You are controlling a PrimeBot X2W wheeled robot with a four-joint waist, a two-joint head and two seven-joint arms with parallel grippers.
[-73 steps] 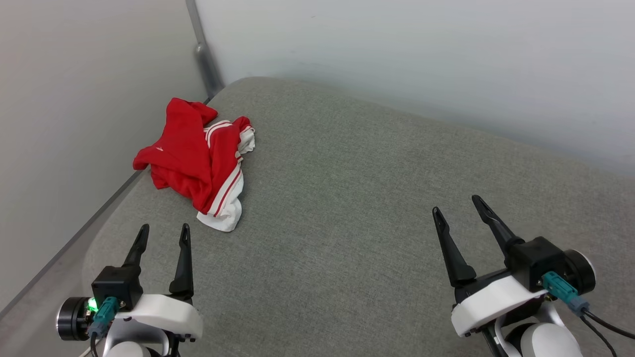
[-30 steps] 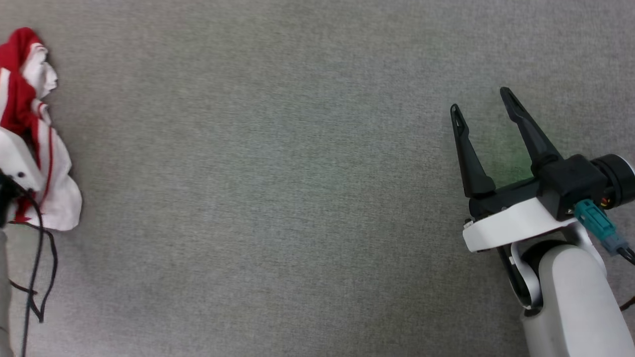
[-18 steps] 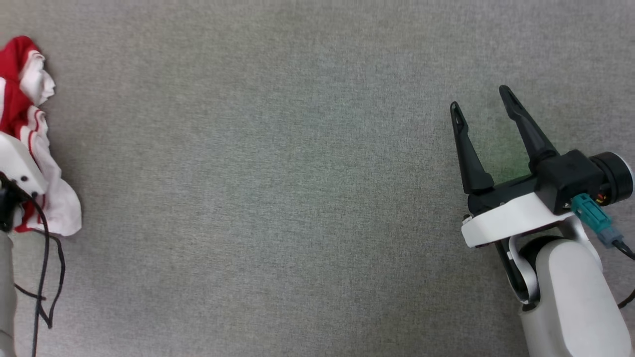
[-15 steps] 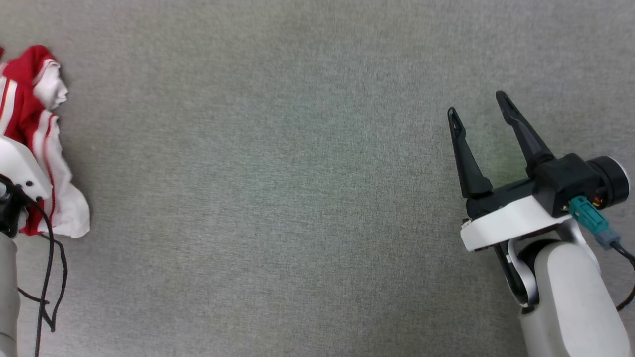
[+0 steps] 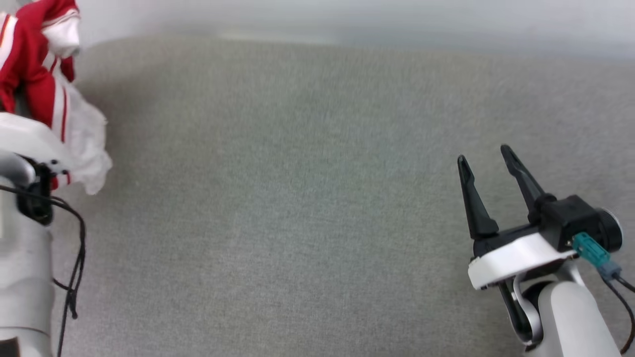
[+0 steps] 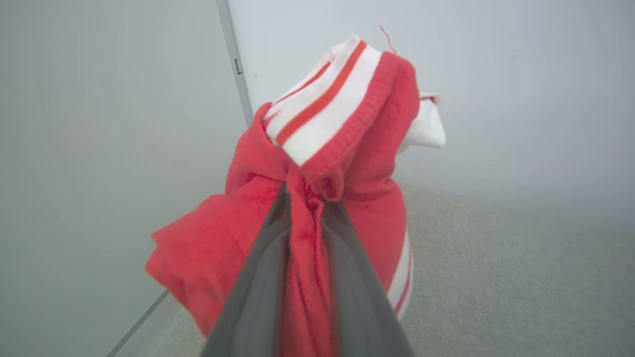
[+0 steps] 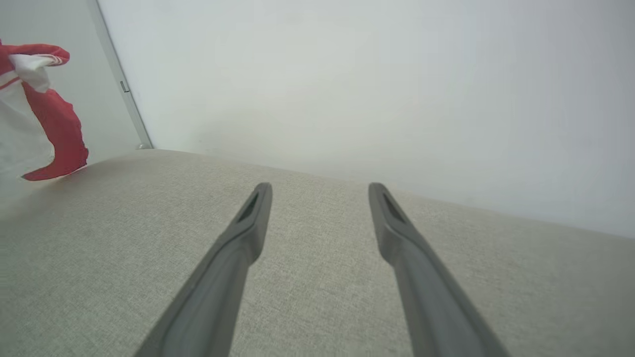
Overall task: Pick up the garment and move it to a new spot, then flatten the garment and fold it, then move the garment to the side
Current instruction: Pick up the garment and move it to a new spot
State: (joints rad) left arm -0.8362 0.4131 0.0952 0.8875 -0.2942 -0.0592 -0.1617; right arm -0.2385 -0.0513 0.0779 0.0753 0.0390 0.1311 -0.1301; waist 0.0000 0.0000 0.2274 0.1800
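Note:
The garment (image 5: 34, 74), red with white sleeves and striped trim, hangs bunched at the head view's top left, above my left arm's pale wrist (image 5: 25, 141). In the left wrist view my left gripper (image 6: 305, 193) is shut on a fold of the garment (image 6: 342, 144), and its striped ribbed trim sticks up past the fingertips. The garment (image 7: 49, 124) also shows at the right wrist view's left edge, lifted above the cushion. My right gripper (image 5: 483, 153) is open at the lower right, with nothing between its fingers (image 7: 238, 238).
A wide grey fabric cushion (image 5: 297, 198) spreads below both arms. Pale walls (image 7: 347, 74) rise behind it, and a metal strip (image 6: 235, 64) runs up the corner. Loose black cables (image 5: 74, 258) hang off my left arm.
My left gripper has shut on the garment and raised it off the cushion. The head camera has tilted up, bringing the back wall into view. The right gripper stays open.

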